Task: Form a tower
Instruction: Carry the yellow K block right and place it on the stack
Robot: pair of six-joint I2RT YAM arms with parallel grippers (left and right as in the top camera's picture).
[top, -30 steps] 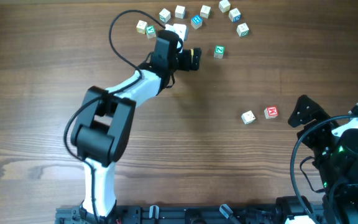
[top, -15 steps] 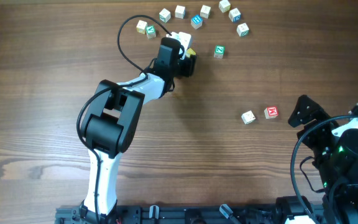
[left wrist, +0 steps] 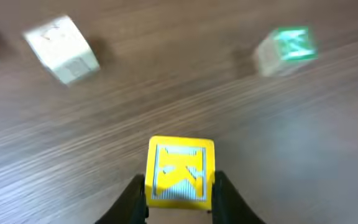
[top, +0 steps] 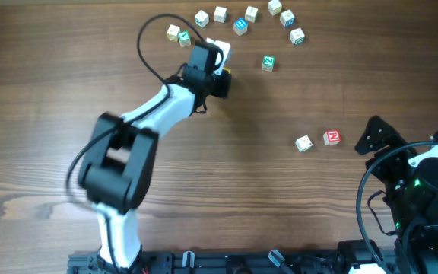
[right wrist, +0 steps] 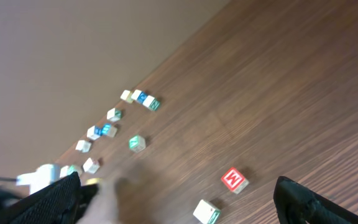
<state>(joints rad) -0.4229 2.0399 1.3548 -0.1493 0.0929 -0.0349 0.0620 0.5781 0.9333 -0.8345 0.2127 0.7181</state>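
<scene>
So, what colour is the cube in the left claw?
The cube is yellow; left wrist view shows it best.

A brown wood-grain tabletop (top: 67, 68) carries a loose arc of small letter cubes along its far side. At the arc's left end a cream cube (top: 173, 33) sits just beside a green-faced cube (top: 185, 38). Further along come a pale cube (top: 201, 18), a second pale cube (top: 220, 14), a blue-faced cube (top: 239, 26), a third pale cube (top: 251, 13), a fourth pale cube (top: 274, 7), a darker blue cube (top: 287, 17) and a teal-faced cube (top: 296, 36). Nearer, apart from the arc, a lone green-lettered cube (top: 268, 63) rests flat
</scene>
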